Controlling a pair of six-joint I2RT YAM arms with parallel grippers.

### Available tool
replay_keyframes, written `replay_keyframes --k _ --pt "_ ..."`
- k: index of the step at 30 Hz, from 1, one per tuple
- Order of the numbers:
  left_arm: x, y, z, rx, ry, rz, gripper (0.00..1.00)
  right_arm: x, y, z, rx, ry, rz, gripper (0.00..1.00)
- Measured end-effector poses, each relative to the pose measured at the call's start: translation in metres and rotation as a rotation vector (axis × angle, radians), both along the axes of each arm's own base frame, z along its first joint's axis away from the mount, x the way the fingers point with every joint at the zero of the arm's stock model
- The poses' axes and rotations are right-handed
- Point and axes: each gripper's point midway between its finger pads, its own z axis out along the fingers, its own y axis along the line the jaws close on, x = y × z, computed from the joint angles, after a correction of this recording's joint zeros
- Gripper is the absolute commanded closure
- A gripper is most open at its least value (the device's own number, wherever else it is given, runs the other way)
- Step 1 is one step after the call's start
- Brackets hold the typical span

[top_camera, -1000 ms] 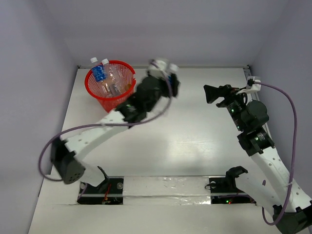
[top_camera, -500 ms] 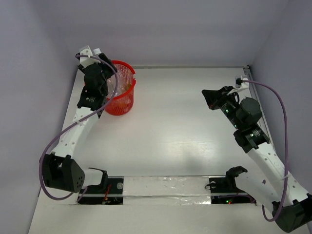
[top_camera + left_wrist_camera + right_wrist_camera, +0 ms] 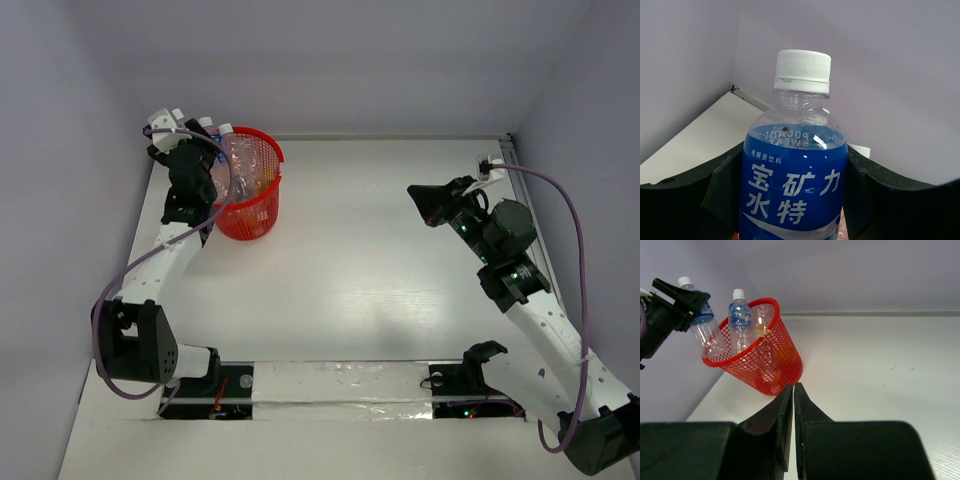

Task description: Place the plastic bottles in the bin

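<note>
By the tabletop's (image 3: 400, 260) far-left corner, left gripper (image 3: 690, 299) clasps a blue-labelled clear plastic bottle (image 3: 795, 150) at the round red mesh bin's (image 3: 771, 347) rim, release inside likely next; right gripper (image 3: 793, 405) closed, empty.

The clear plastic bottle with a blue label (image 3: 792, 195) carries white Chinese characters and a white curved stripe low on the label. Its ribbed cap (image 3: 803, 70) is white, and pale mirrored lettering shows through the clear shoulder. The left gripper (image 3: 795, 165) has matte black fingers (image 3: 880, 200). The round red plastic mesh bin (image 3: 747, 371) has a diamond lattice pattern. Another clear bottle (image 3: 740, 315) has a blue label and a white cap, and the orange bottle (image 3: 786, 354) shows through the red lattice. The right gripper (image 3: 793, 390) is black too. The table top (image 3: 400, 260) is white, the walls (image 3: 400, 60) pale lilac, the cable (image 3: 585, 300) purple.
</note>
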Motion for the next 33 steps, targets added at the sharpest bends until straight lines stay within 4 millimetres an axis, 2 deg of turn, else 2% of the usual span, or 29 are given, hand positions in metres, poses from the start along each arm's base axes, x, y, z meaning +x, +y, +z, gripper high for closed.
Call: replay_keyframes --k 5,11,14,15,18,23,27,33 --pt "0.010 0.000 -0.007 0.022 -0.003 0.003 0.41 -0.001 0.002 0.002 0.002 -0.009 0.013 0.90" --pt "0.014 0.002 -0.041 0.057 0.043 0.015 0.21 -0.002 0.003 0.003 0.004 -0.016 0.019 0.90" --pt "0.015 0.001 -0.044 0.074 0.045 0.013 0.09 -0.002 0.003 0.003 0.004 -0.017 0.022 0.90" --pt "0.015 -0.001 -0.043 0.079 0.038 0.010 0.01 -0.002 0.003 0.003 0.004 -0.017 0.022 0.90" --pt "0.016 -0.008 -0.036 0.082 0.008 0.000 0.01 -0.002 0.003 0.003 0.004 -0.017 0.022 0.90" --pt "0.013 -0.013 -0.038 0.084 0.017 -0.005 0.01 -0.003 0.003 0.004 0.005 -0.018 0.025 0.87" --pt "0.000 -0.013 -0.019 0.078 -0.009 -0.009 0.01 -0.004 0.005 0.004 0.005 -0.017 0.033 0.81" --pt "-0.032 -0.011 0.036 0.040 -0.129 -0.027 0.01 -0.007 0.004 0.007 0.012 -0.024 0.036 0.74"
